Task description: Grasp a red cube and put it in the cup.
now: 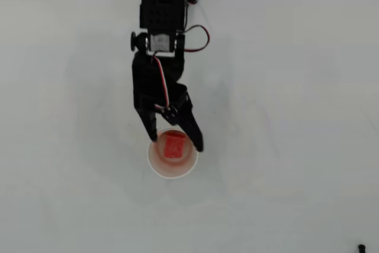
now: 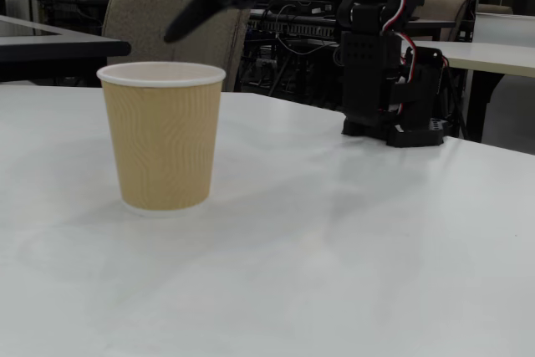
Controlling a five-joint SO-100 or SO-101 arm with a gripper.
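Observation:
The cup (image 1: 172, 174) is a white circle in the overhead view, with the red cube (image 1: 173, 145) lying inside it. My gripper (image 1: 176, 141) hangs over the cup's far rim with its jaws spread apart, one fingertip on each side of the cube, holding nothing. In the fixed view the cup (image 2: 162, 135) stands upright with a tan ribbed wall and a white rim. There the gripper (image 2: 180, 29) hovers just above the rim, and the cube is hidden inside the cup.
The arm's black base (image 2: 390, 81) stands on the white table behind and right of the cup in the fixed view. Chairs and other tables lie beyond the far edge. A small dark object (image 1: 361, 247) sits at the overhead view's bottom right corner.

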